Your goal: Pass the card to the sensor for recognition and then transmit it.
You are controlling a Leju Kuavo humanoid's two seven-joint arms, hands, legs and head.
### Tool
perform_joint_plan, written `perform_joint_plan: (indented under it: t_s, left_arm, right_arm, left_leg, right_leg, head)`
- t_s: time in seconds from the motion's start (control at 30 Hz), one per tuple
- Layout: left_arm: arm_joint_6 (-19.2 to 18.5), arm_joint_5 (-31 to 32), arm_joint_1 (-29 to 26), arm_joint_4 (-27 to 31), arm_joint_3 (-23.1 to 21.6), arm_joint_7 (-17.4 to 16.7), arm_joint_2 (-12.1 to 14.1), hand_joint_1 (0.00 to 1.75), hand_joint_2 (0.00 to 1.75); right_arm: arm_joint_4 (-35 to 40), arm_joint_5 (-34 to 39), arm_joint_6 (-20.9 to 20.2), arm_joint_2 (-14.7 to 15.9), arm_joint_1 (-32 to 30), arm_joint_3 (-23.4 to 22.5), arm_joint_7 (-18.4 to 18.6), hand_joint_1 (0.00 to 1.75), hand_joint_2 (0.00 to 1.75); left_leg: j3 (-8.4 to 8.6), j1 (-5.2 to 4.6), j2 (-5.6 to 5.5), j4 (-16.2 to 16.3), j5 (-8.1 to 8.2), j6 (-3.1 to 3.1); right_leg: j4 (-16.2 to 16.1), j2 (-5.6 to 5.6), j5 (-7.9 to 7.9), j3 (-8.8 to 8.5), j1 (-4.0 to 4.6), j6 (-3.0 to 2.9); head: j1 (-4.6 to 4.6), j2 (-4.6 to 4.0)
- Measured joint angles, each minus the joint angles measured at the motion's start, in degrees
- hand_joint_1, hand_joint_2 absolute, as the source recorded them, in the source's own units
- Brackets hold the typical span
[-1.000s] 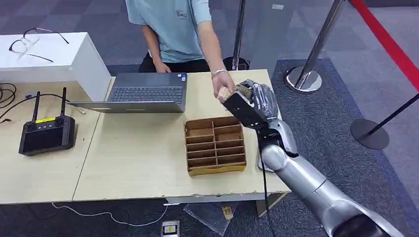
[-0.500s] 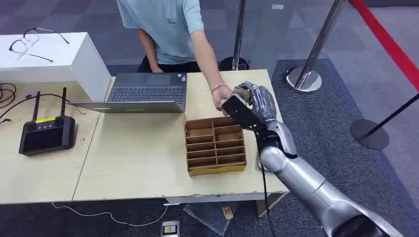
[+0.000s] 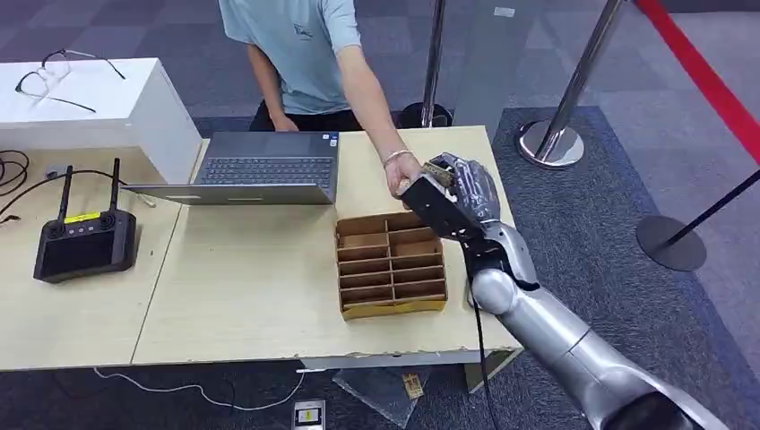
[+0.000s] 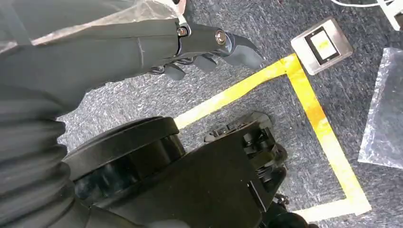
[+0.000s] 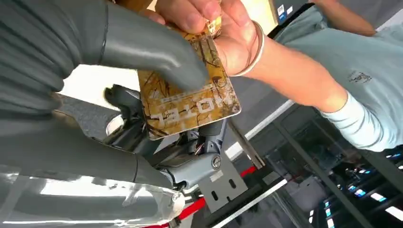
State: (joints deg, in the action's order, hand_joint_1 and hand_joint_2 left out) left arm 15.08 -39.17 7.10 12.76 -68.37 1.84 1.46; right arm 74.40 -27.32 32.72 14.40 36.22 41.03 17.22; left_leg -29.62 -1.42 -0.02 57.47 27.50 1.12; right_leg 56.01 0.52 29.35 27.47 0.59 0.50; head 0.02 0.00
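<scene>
A brown and gold patterned card is pinched under my right hand's thick grey thumb. A person's hand with a bracelet grips the card's other end. In the head view my right hand is raised over the table's far right part, just beyond the cardboard box, and an edge of the card shows at its top. The person's hand meets it from the left. My left hand hangs above the carpet, holding nothing, its fingers loosely apart.
A divided cardboard box lies on the wooden table, below my right hand. An open laptop, a black controller and a white box stand to the left. Stanchion bases stand on the right. A small silver box lies on the floor.
My right hand has drifted slightly left with the card. The person has leaned and their hand has stayed at the card throughout.
</scene>
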Motion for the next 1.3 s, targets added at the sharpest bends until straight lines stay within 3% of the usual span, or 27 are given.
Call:
perform_joint_plan:
  t_s: [0.57, 1.3]
  left_arm:
    - [-0.5, -0.3, 0.0, 0.0, 0.0, -0.3, -0.4, 0.00, 1.75]
    - [0.1, -1.1, -0.2, 0.0, 0.0, 0.1, -0.3, 0.00, 1.75]
  right_arm:
    - [0.3, -1.2, 0.3, 0.8, -0.7, -0.1, 0.6, 0.00, 1.75]
    - [9.2, -1.9, 2.5, 4.5, -7.9, -3.6, 1.7, 0.00, 1.75]
  left_leg:
    - [0.01, 0.00, -0.01, 0.0, 0.00, 0.00]
    - [0.02, 0.00, 0.00, 0.0, 0.00, 0.00]
  right_leg:
    - [0.0, 0.00, 0.00, 0.00, 0.00, 0.00]
    - [0.0, 0.00, 0.00, -0.01, 0.00, 0.00]
  head:
    - [0.00, 0.00]
    - [0.00, 0.00]
